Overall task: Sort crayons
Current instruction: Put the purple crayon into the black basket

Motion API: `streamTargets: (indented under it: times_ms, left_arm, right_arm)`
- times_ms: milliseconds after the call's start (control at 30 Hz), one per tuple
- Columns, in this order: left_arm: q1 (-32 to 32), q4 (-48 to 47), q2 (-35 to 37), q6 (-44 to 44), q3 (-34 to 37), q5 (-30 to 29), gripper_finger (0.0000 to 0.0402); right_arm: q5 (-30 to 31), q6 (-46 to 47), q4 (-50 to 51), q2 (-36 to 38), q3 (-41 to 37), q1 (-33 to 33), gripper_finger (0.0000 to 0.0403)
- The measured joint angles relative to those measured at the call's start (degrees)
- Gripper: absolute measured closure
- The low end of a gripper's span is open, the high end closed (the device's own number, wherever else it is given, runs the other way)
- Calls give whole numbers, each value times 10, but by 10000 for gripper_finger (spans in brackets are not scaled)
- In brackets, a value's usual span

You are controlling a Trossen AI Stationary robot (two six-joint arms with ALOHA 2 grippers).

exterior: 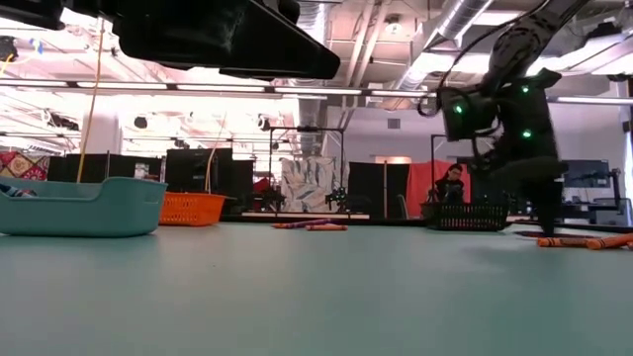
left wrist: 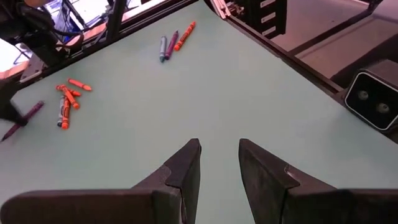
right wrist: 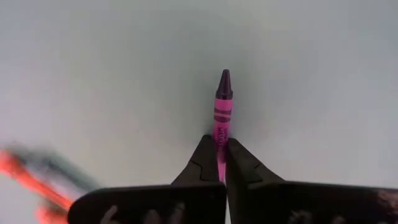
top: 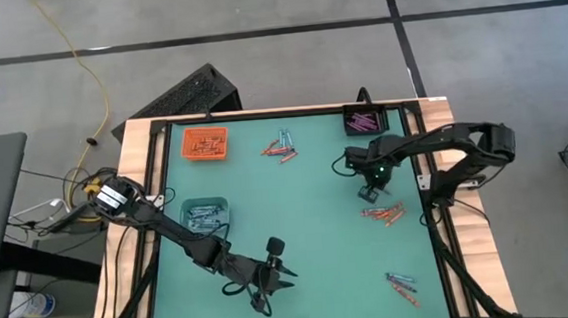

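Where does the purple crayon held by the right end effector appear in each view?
High: hidden under the right end effector, above the orange pile.
Low: not discernible.
Left wrist: purple crayon at the left edge.
Right wrist: centre, pinched between the fingers.
Shared landmark: the orange pile.

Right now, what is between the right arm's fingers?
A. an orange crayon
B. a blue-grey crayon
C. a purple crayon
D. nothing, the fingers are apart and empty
C: in the right wrist view the right gripper has its fingers closed on the middle of a purple crayon, whose dark tip points away over the green table.
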State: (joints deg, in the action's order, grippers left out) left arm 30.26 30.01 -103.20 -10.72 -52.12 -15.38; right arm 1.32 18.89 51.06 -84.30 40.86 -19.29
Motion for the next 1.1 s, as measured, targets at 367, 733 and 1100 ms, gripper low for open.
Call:
streamTargets:
  times_ms: [367,733,1100]
  left_arm:
    - [0,-9,0,0,0,0,302]
    - [0,-11,0,1,0,0,302]
    - [0,-11,0,9,0,0,302]
  right_arm:
    - [12,-9,32,36,38,2,402]
    - [116,-126,71,36,178,-36,403]
    - [146,-348,52,34,260,-186,403]
